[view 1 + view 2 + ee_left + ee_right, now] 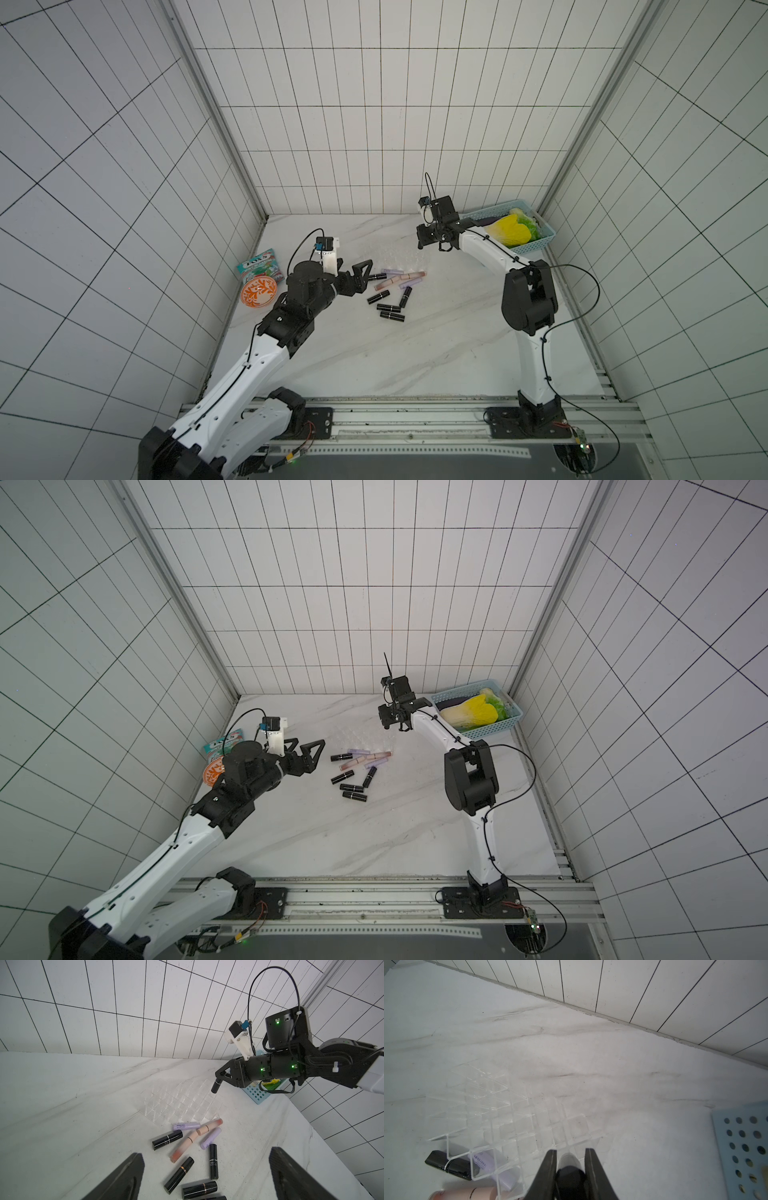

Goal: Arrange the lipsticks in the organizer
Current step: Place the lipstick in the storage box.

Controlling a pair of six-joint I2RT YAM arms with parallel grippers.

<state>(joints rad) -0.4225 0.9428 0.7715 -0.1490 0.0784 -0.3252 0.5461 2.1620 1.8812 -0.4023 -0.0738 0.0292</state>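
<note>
Lipsticks (390,291), small glossy black, lilac and pink tubes, lie scattered just nearer than the clear plastic compartmented organizer (180,1103). One black tube (216,1085) is pinched by the right gripper (570,1159) above the organizer's right end; the left gripper (205,1153) is spread wide, empty. Light, stiff, slippery cylinders are judged best gripped mid-barrel.

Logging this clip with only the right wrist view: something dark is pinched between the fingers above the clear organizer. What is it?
Observer: A black lipstick, held tilted by the right gripper above the organizer's edge on the blue basket side.
Operator: Where is the other arm?
Observer: The left gripper is open and empty, hovering by the loose lipsticks.
Operator: How many are loose?
Observer: Nine lie on the table: five black, two lilac, two pink.
</note>
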